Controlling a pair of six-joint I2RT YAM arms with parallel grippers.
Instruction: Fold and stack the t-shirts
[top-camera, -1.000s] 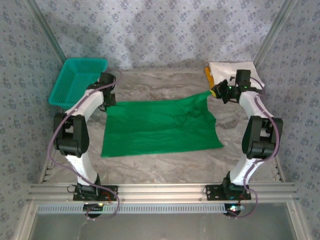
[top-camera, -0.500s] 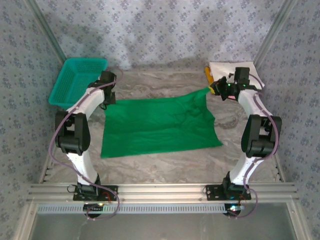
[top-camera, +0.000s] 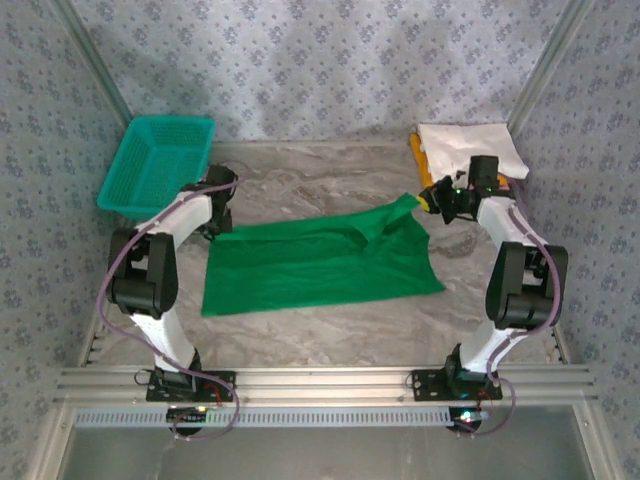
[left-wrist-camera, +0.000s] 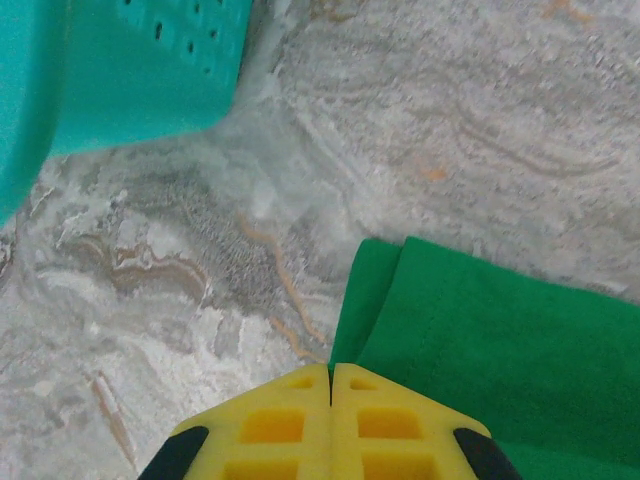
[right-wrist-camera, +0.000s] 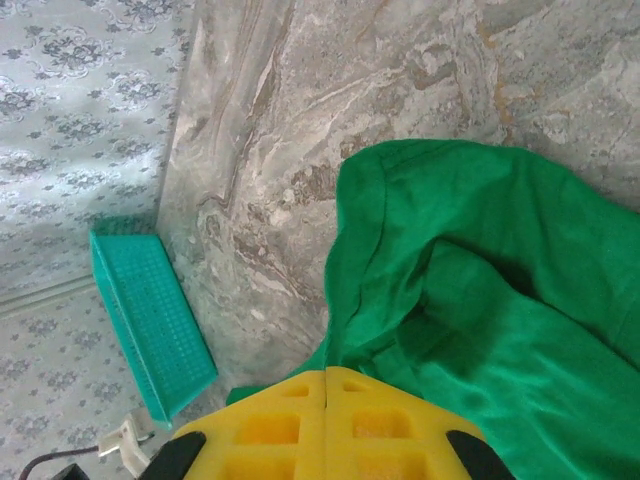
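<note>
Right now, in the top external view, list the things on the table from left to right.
teal basket → green t-shirt → stack of folded t-shirts

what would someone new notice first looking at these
The bright green t-shirt spread across the middle of the marbled table grabs the eye first; the left jaws and the right jaws are each shut on one of its far corners, the right corner bunched up. Next come the teal basket at the far left corner and the white folded cloth at the far right corner.
</note>
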